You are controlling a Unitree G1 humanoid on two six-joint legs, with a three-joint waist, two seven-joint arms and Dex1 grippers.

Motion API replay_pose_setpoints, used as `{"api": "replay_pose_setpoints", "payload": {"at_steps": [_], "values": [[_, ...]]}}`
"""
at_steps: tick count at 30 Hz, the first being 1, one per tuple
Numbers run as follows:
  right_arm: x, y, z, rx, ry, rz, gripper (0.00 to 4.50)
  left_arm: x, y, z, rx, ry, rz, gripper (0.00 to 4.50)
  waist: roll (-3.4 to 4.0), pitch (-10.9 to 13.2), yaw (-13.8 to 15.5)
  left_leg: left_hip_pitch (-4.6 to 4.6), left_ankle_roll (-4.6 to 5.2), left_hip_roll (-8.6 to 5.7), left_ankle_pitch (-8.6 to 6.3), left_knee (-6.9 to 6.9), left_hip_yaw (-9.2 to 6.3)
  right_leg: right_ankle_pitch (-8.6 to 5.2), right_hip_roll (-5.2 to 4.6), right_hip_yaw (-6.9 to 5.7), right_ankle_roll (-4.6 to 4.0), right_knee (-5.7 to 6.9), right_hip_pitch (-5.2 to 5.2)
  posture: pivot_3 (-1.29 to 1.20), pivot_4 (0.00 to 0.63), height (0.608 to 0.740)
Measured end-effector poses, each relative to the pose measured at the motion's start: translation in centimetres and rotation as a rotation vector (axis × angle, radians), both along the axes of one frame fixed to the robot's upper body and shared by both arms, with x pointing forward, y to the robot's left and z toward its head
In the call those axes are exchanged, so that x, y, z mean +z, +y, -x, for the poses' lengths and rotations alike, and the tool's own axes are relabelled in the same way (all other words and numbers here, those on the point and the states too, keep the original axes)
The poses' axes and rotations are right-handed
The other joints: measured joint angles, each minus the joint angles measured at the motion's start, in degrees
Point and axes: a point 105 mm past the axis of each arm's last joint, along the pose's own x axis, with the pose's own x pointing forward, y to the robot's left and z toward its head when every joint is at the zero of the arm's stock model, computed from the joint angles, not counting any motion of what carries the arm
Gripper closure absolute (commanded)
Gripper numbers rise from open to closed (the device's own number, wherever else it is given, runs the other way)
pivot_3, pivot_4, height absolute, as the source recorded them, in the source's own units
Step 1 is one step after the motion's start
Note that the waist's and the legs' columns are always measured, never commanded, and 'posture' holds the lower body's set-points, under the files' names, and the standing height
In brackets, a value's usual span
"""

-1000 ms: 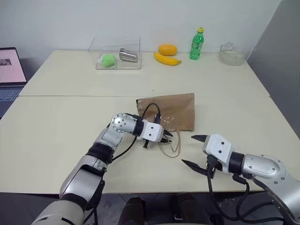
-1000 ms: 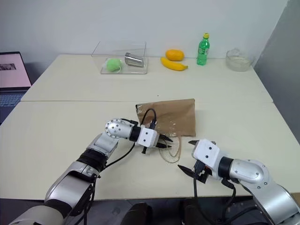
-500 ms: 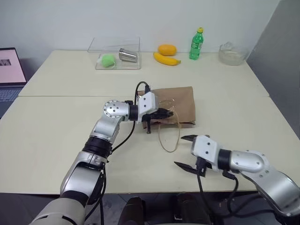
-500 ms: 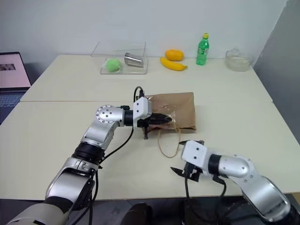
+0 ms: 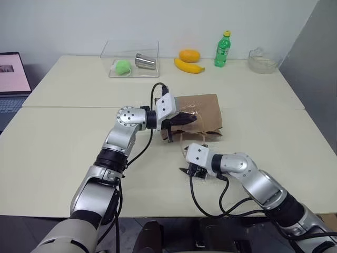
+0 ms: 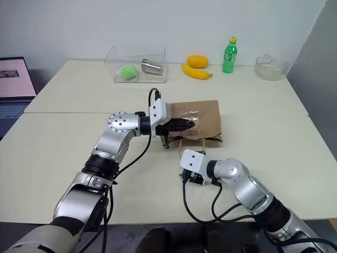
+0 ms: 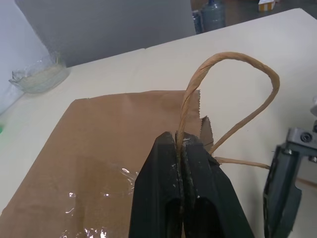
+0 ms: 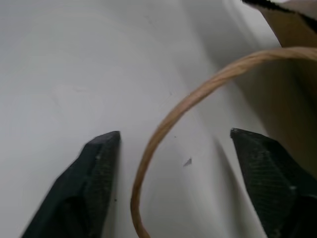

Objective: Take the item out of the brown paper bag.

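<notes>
Your left hand [image 7: 181,148] is pinched fully closed on one tan loop handle [image 7: 233,94] of the brown paper bag [image 5: 197,118], and since a second ago it has risen and gone forward: back then it sat low on the counter [image 5: 63,142] in front of the bag with the handle loops lying flat beside it, and now it is raised over the bag's near edge with the gripped loop arching up out of the fingers. The bag itself still lies flat in the middle of the counter, though its near, open end has been drawn up a little by the handle. Your right hand [image 8: 176,163] was well off to the right near the counter's front edge with its fingers spread wide; it has since swung in to the left and forward, and now sits just in front of the bag's mouth with its two fingers apart, holding nothing, the second handle loop [image 8: 163,134] curving through the gap between them. The gap looks somewhat narrower than it was. You cannot see the item itself anywhere; only a crinkled clear patch [image 7: 99,218] shows on the bag's upper face. At the far edge the green bottle [image 5: 222,49], banana [image 5: 187,66], orange [image 5: 188,55], clear tray [image 5: 131,62] and glass bowl [image 5: 261,60] have not moved.
</notes>
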Motion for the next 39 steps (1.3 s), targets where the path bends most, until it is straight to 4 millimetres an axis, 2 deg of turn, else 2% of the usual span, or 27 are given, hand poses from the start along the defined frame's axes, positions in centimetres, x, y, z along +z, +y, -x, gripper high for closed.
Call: {"api": "replay_pose_setpoints", "payload": {"at_steps": [7,8,12,20,27,32,35,39], "values": [[-0.8,-0.6,-0.1,-0.035,-0.032,0.035,4.29,1.2,0.0,-0.5,0.028,-0.023,0.016,4.50,0.00,0.00,-0.01,0.01,0.00,-0.01,0.00,0.00,0.00,0.00,0.00,0.00,0.00,0.01,0.00,0.00,0.150,0.740],[-0.9,-0.8,-0.2,-0.037,-0.040,0.046,4.44,1.5,-0.1,-0.7,0.038,-0.028,0.022,4.50,0.00,0.00,0.00,0.01,0.00,-0.01,0.00,0.00,0.00,0.00,0.00,0.00,0.01,0.01,0.00,0.00,0.150,0.740],[-1.1,-1.2,-0.1,-0.039,-0.077,0.074,4.44,3.1,-0.1,-2.0,0.097,-0.036,0.057,4.50,0.00,0.00,0.13,0.00,0.00,-0.03,0.00,0.01,0.01,0.00,0.00,-0.04,0.01,0.01,0.02,0.00,0.150,0.740],[-1.2,-1.4,0.2,-0.028,-0.132,0.117,4.44,7.9,0.4,-4.9,0.243,-0.097,0.154,4.50,-0.02,-0.01,0.12,0.02,0.00,-0.06,0.00,0.01,0.02,-0.01,-0.02,-0.05,0.02,-0.01,0.04,0.00,0.150,0.740],[-1.3,-1.4,0.3,-0.022,-0.145,0.126,4.44,9.5,1.6,-5.9,0.290,-0.117,0.173,4.50,-0.02,-0.01,0.10,0.02,0.00,-0.06,0.00,0.01,0.02,-0.01,-0.02,-0.05,0.02,-0.02,0.04,0.00,0.150,0.740],[-1.5,-1.5,0.2,-0.028,-0.140,0.123,4.44,11.1,1.8,-5.3,0.239,-0.091,0.254,4.50,-0.02,-0.01,0.10,0.01,-0.01,-0.05,0.00,0.01,0.02,-0.01,-0.03,-0.06,0.02,-0.02,0.04,0.00,0.150,0.740],[-1.2,-1.4,0.0,-0.044,-0.140,0.093,3.84,10.9,1.6,-4.4,0.181,-0.092,0.249,4.50,-0.02,-0.01,0.00,0.04,-0.01,-0.03,0.01,0.01,0.03,-0.01,-0.03,-0.03,0.02,0.01,0.04,0.00,0.150,0.740],[-0.7,-1.6,-0.4,-0.087,-0.144,0.064,2.47,9.5,1.3,-3.3,0.122,-0.070,0.224,4.50,-0.01,-0.01,-0.01,0.05,-0.02,-0.02,0.01,0.01,0.02,-0.01,-0.03,-0.01,0.02,0.04,0.03,0.00,0.150,0.740]]}}
